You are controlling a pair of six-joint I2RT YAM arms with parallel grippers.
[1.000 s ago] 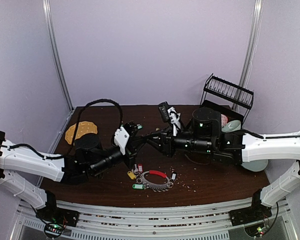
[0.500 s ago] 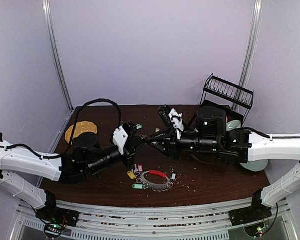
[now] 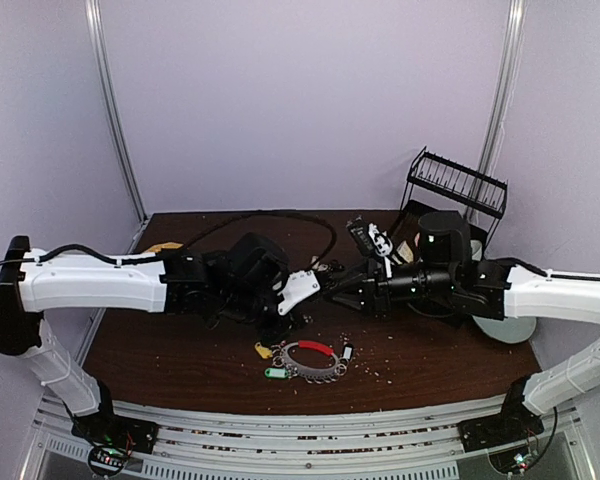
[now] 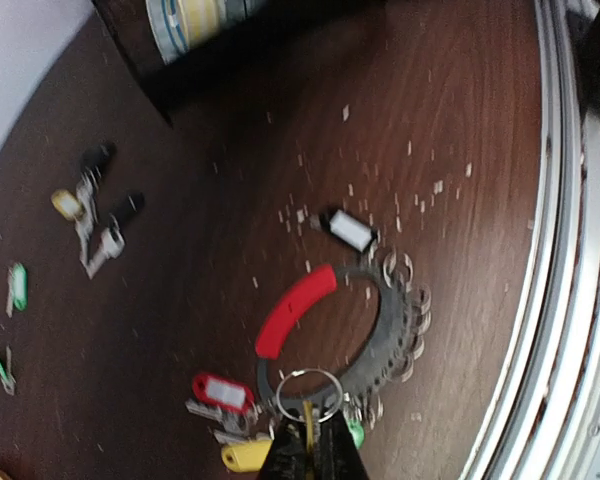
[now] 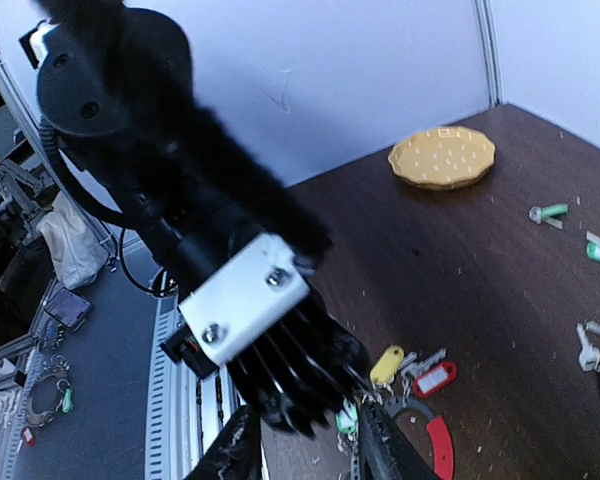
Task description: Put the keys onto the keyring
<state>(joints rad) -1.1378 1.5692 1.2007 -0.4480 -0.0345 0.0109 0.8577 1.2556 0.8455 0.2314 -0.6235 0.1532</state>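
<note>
The keyring [image 4: 380, 345] lies flat on the dark table, a red arc [image 4: 295, 310] joined to a dark arc hung with silver rings; the top view shows the keyring [image 3: 315, 360] near the front edge. Keys with red [image 4: 220, 392], yellow [image 4: 245, 455] and green [image 4: 355, 432] tags cluster at its end. My left gripper [image 4: 310, 455] hangs just over that cluster, shut on a small silver ring [image 4: 305, 392]. My right gripper [image 5: 305, 455] is open, its fingers apart just behind the left gripper's body [image 5: 250, 300]. In the top view, left gripper [image 3: 285, 320] and right gripper [image 3: 327, 284] sit close together.
More loose keys lie around: a white-tagged one [image 4: 348, 228] beside the keyring and, further back, black-headed ones [image 4: 110, 215], green-tagged ones [image 5: 552, 212]. A yellow dish [image 5: 442, 157] sits at the far left, a black wire rack [image 3: 455, 185] at the back right, and a pale plate [image 3: 505, 330] under the right arm.
My left arm has swung right and over the table's middle, bringing its gripper above the keyring. My right gripper has drawn back to the right and opened.
</note>
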